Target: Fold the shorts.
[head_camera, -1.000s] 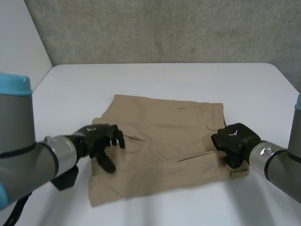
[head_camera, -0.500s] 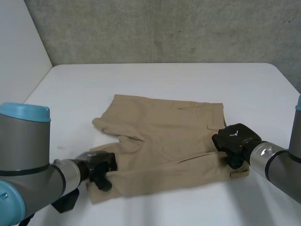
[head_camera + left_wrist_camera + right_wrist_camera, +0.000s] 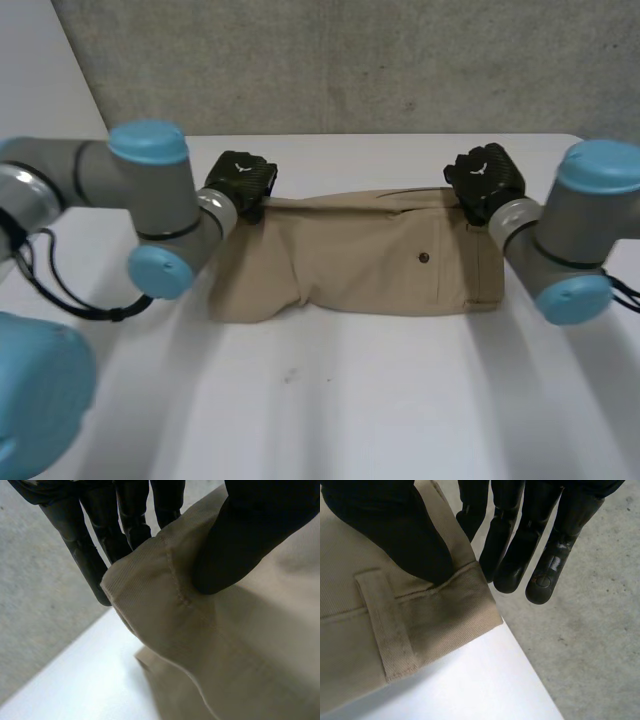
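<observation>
Head view: the shorts (image 3: 370,255) are still being folded in half on the counter (image 3: 350,400), with the left hand (image 3: 240,180) and right hand (image 3: 485,178) at the 2 far corners of the shorts.

Left wrist view: thumb and fingers pinch the hem corner.

Right wrist view: thumb and fingers clamp the waistband corner beside a belt loop (image 3: 385,630), close to the counter's edge.

Releasing 1 hand first would likely skew the top layer, and pulling further risks cloth sliding over that edge. Bare counter lies open on the shorts' near side.
</observation>
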You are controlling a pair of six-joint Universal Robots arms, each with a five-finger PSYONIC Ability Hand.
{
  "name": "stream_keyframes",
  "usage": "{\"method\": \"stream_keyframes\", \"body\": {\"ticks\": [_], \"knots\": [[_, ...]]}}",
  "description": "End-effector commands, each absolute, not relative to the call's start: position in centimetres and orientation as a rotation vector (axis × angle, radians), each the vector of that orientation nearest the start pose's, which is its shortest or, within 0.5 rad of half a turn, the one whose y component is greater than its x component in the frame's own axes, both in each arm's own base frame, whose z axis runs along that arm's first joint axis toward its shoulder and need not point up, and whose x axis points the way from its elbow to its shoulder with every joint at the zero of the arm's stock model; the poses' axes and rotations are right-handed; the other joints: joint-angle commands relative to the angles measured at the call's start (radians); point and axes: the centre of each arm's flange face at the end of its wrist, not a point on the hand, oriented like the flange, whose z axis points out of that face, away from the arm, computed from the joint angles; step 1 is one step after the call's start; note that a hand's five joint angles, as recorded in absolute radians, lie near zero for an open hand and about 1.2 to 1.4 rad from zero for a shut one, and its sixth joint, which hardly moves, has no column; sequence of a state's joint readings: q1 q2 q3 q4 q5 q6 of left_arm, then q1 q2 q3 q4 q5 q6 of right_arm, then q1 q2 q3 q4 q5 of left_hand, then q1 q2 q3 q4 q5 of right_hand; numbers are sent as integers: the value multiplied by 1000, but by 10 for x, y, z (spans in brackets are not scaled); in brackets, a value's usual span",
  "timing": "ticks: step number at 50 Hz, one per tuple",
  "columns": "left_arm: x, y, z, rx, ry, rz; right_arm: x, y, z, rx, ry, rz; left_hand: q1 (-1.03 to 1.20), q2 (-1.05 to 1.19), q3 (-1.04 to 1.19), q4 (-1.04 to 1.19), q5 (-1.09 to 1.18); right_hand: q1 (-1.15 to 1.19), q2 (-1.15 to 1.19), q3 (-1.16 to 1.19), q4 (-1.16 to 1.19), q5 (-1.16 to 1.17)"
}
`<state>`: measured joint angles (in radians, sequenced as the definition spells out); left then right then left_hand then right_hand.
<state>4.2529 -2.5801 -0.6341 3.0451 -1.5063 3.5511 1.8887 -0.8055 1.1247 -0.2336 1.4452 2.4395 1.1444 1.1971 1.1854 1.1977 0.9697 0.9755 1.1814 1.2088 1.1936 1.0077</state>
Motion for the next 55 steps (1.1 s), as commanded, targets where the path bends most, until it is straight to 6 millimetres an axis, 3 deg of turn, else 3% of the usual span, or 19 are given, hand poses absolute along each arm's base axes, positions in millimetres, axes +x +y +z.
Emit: {"method": "stream_keyframes", "body": {"ticks": [1,2,3,4,5,6,8,12,17,19,22,28,32,37,44,47,55], "knots": [[-357,-414,129,1084,1968,-2189,291,-417,125,-1379,2000,-2365,252,199,211,199,252,421,215,187,203,214],[-358,-415,126,1079,1955,-2198,293,-421,118,-1378,1982,-2377,130,77,89,77,130,421,215,187,203,214],[-358,-417,127,1067,1935,-2213,294,-422,114,-1376,1979,-2378,-141,-194,-182,-195,-141,421,215,187,203,214],[-359,-419,126,1054,1914,-2235,295,-423,111,-1375,1978,-2380,-845,-897,-886,-898,-844,201,-5,-32,-17,-6],[-360,-419,125,1049,1904,-2245,295,-423,111,-1376,1978,-2383,-970,-1023,-1011,-1023,-970,-112,-318,-346,-330,-319],[-361,-419,124,1053,1900,-2254,295,-423,110,-1369,1985,-2382,-918,-970,-959,-971,-917,-592,-798,-825,-810,-799],[-364,-413,122,1068,1904,-2258,299,-420,113,-1359,1976,-2379,-970,-1023,-1011,-1023,-970,-801,-1007,-1034,-1019,-1008],[-365,-402,138,1069,1910,-2264,301,-411,145,-1243,1937,-2394,-970,-1023,-1011,-1023,-970,-801,-1007,-1034,-1019,-1008],[-355,-383,164,1071,1955,-2240,288,-384,205,-975,1896,-2354,-970,-1023,-1011,-1023,-970,-801,-1007,-1034,-1019,-1008],[-347,-368,189,1048,1975,-2256,284,-374,216,-936,1907,-2318,-970,-1023,-1011,-1023,-970,-801,-1007,-1034,-1019,-1008],[-333,-348,207,1012,2054,-2252,278,-350,226,-920,1967,-2187,-970,-1023,-1011,-1023,-970,-801,-1007,-1034,-1019,-1008],[-312,-312,209,942,2273,-2192,255,-321,199,-897,2202,-1819,-916,-969,-957,-970,-916,-668,-874,-901,-886,-875],[-295,-296,192,891,2445,-2056,244,-311,181,-850,2299,-1665,-773,-825,-814,-826,-772,-419,-625,-652,-637,-626],[-280,-286,166,884,2564,-1872,234,-306,164,-831,2344,-1613,-711,-763,-752,-764,-711,-359,-565,-592,-577,-566],[-279,-289,142,892,2606,-1795,231,-315,141,-829,2331,-1681,-682,-734,-723,-735,-681,-310,-515,-543,-528,-516],[-281,-295,135,887,2600,-1802,232,-318,137,-830,2320,-1699,-558,-611,-599,-612,-558,-236,-442,-469,-454,-443],[-288,-318,132,877,2438,-1920,233,-322,126,-909,2331,-1711,64,11,23,11,64,-148,-354,-381,-366,-355]]}}
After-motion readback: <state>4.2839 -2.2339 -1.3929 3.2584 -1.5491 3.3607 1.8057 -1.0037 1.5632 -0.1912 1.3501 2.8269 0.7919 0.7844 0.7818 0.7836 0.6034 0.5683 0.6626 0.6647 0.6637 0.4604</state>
